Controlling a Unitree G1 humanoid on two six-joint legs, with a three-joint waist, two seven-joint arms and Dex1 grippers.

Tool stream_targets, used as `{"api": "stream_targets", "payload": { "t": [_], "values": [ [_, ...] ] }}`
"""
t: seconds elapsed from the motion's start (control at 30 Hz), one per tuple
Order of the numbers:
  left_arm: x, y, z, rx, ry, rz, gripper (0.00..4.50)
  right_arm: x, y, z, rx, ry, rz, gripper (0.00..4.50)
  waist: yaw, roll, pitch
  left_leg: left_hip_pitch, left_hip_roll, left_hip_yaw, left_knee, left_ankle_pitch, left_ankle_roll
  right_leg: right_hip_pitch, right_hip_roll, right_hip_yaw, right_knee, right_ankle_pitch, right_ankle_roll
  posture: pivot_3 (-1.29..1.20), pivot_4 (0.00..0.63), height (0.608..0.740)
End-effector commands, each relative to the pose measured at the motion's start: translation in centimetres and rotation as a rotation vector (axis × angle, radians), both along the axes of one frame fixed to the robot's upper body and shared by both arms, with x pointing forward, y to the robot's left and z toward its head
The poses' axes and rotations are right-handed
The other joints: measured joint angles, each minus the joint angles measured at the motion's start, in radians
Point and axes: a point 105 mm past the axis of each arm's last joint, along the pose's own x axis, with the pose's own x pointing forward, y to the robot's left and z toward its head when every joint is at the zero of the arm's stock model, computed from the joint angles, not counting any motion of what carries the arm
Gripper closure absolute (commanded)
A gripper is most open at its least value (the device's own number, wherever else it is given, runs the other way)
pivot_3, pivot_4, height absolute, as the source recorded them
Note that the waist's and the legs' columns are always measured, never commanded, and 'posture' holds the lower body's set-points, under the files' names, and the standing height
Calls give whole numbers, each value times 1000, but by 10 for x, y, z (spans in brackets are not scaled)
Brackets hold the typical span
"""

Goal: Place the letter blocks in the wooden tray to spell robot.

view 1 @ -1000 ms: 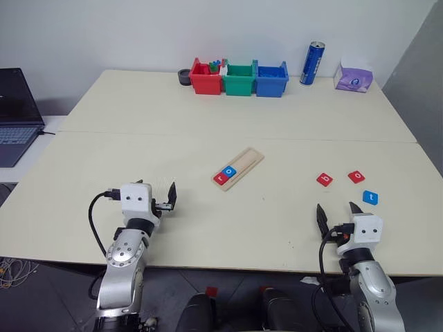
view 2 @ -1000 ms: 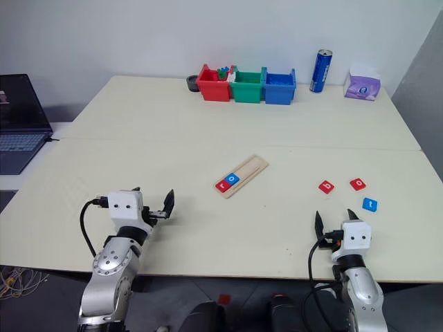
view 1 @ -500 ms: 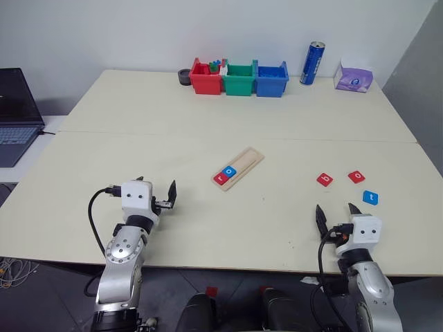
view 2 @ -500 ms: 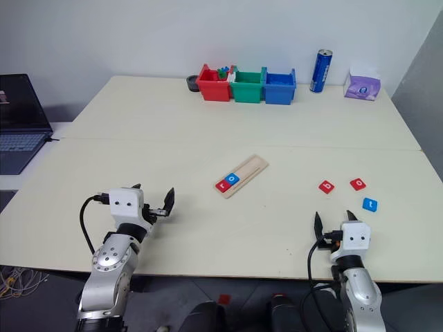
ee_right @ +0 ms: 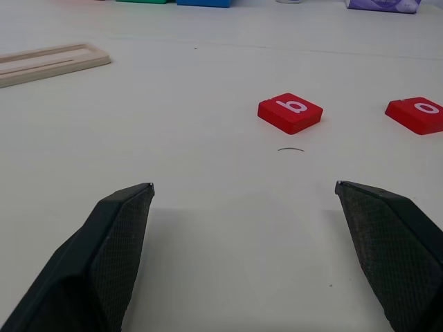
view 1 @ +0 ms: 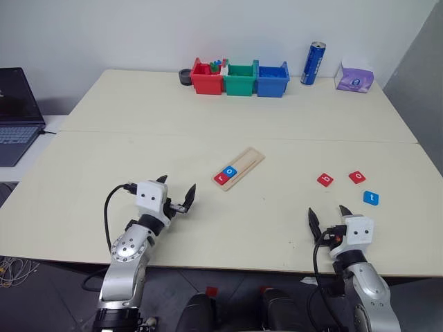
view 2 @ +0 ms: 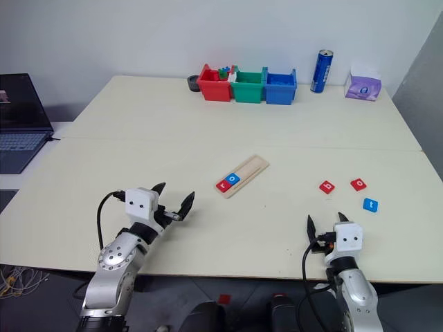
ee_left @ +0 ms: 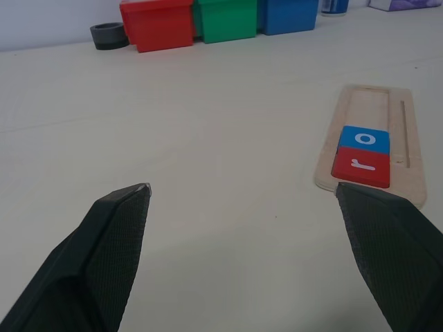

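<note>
Left eye view shows the wooden tray (view 1: 239, 167) lying at a slant near the middle of the cream table (view 1: 208, 124), with two letter blocks seated at its near end — a red r tile (view 1: 221, 178) and, touching it on the far side, a blue o tile (view 1: 230, 171); the remaining groove is bare. Well to the right, three loose tiles lie flat on the table: a red b tile (view 1: 324, 180), a red o tile (view 1: 356, 177) just right of it, and a blue t tile (view 1: 371, 198) nearer and further right. The left gripper (view 1: 176, 194) hovers low near the front edge, left of the tray, fingers spread wide and holding nothing. The right gripper (view 1: 327, 211) sits near the front edge too, just short of the loose tiles — wide apart, empty.
</note>
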Motion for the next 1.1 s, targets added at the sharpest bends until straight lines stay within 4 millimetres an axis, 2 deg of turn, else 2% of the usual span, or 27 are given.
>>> {"api": "stream_targets", "payload": {
  "t": [0.03, 0.1, 0.53, 0.87, 0.97, 1.1],
  "values": [
    [1, -5, 22, -9, -71, -18, 0, -1, -1, 8, 4, -23, -1, 37, 5, -3, -2, 0, 3, 8, 0, 0, 0, -4, 3, 6, 1, 1, 0, 0, 150, 740],
    [1, -5, 24, -7, -72, -15, 0, 0, -1, 9, -5, -24, 1, 37, 5, -4, -2, -3, 10, 24, 0, -1, -1, -12, 14, 23, 0, 8, 0, 0, 150, 740],
    [1, -1, 28, -4, -68, 10, 0, 0, 0, 8, -16, -20, 10, 37, 0, -6, -3, -4, 10, 21, 0, -1, -1, -12, 14, 21, 0, 9, 1, 0, 150, 740],
    [1, -5, 22, -18, -47, -24, 0, -2, 2, 10, -13, -22, 34, 37, 0, -6, -3, -4, 10, 21, 0, -1, -1, -12, 14, 21, 0, 9, 1, 0, 150, 740],
    [-5, -19, 18, -52, -12, -143, 0, -8, 11, 19, -21, -44, 113, 37, 0, -6, -3, -4, 10, 21, 0, -1, -1, -12, 14, 21, 0, 9, 1, 0, 150, 740],
    [-3, -38, 9, -13, 57, -251, 0, -25, 48, 43, -18, -41, 411, 37, -2, -5, -3, -4, 10, 21, 0, -1, -1, -13, 14, 21, 0, 9, 1, 0, 150, 740]
  ]
}}
